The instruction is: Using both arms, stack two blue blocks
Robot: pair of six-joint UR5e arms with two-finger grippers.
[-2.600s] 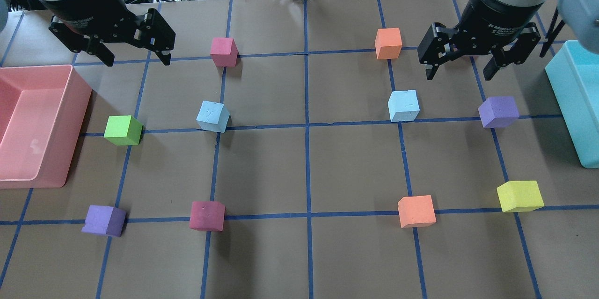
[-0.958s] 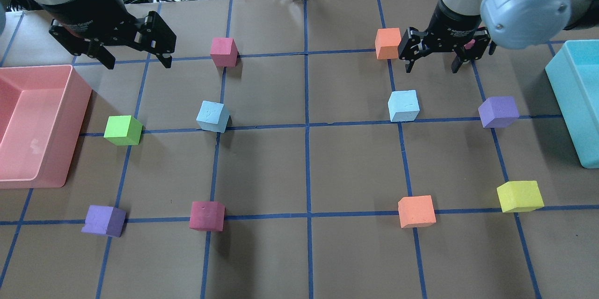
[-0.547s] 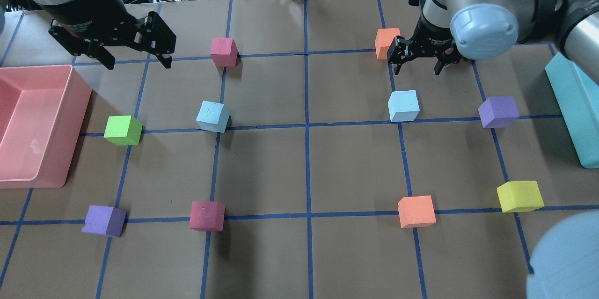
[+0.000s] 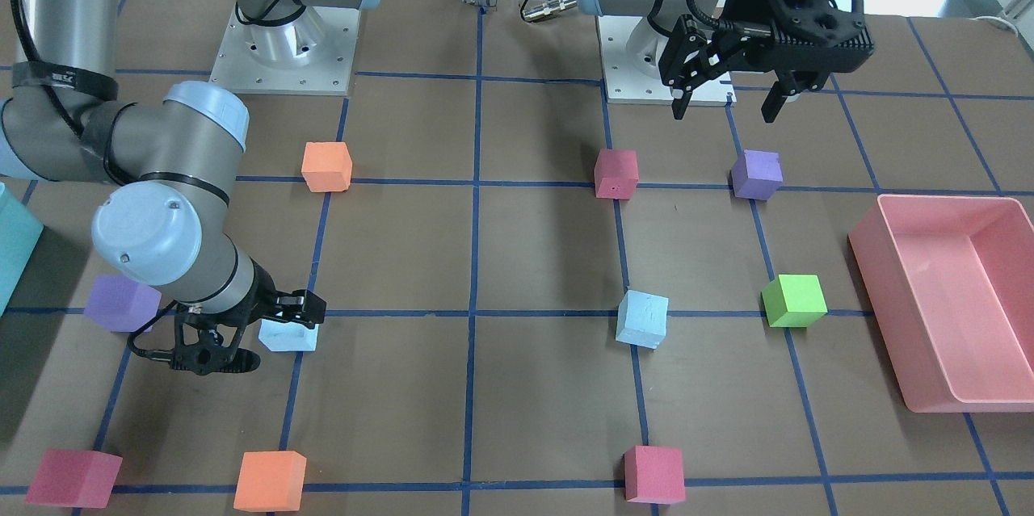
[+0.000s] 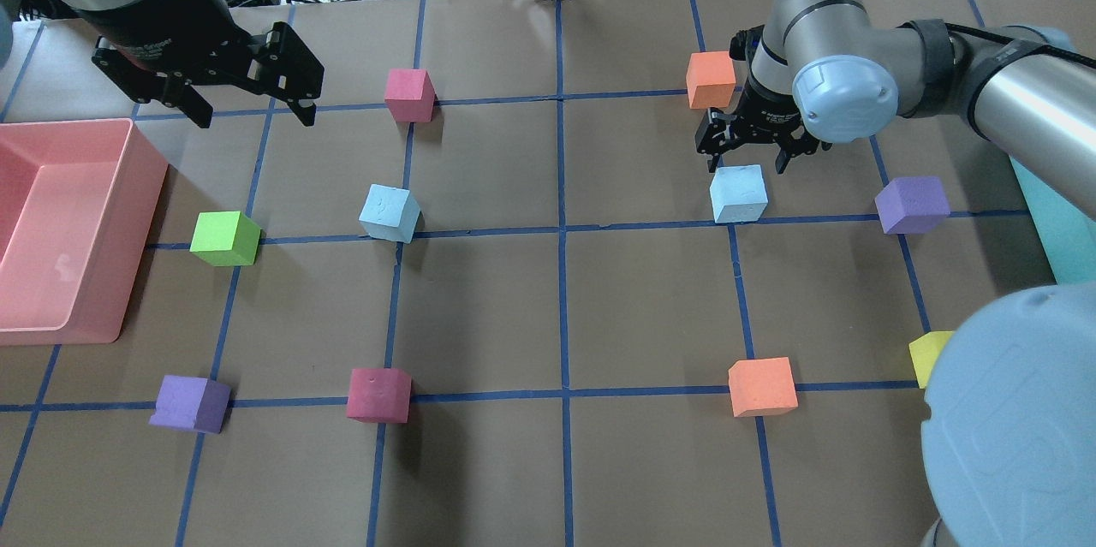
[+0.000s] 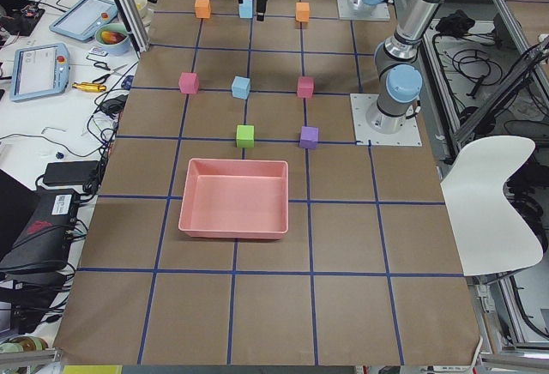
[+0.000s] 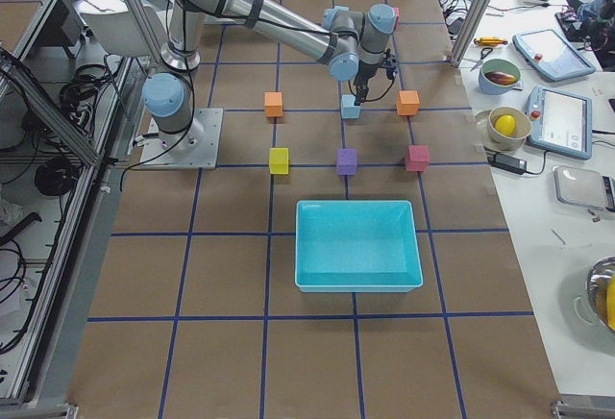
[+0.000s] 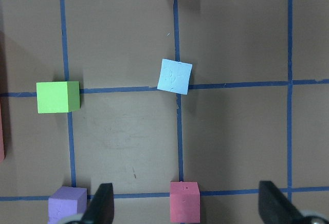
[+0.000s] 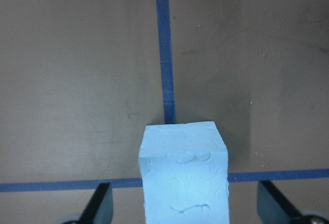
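One blue block (image 5: 390,213) lies left of centre and also shows in the left wrist view (image 8: 175,76). The other blue block (image 5: 738,193) lies right of centre. My right gripper (image 5: 743,157) is open and low over this block's far side. In the right wrist view the block (image 9: 183,175) sits between the two spread fingers (image 9: 100,203), with gaps on both sides. The front view shows the same gripper (image 4: 254,336) at the block (image 4: 288,336). My left gripper (image 5: 253,112) is open and empty, held high at the back left, well away from the left block.
A pink bin (image 5: 128,187) stands at the left edge and a teal bin (image 7: 357,284) at the right. An orange cube (image 5: 711,79) sits just behind the right gripper and a purple cube (image 5: 912,205) to its right. Green (image 5: 224,237), pink-red (image 5: 409,93) and other cubes are scattered about.
My right gripper has moved left and away from me and come down over the right blue block, still open. The left arm and all cubes have stayed put.
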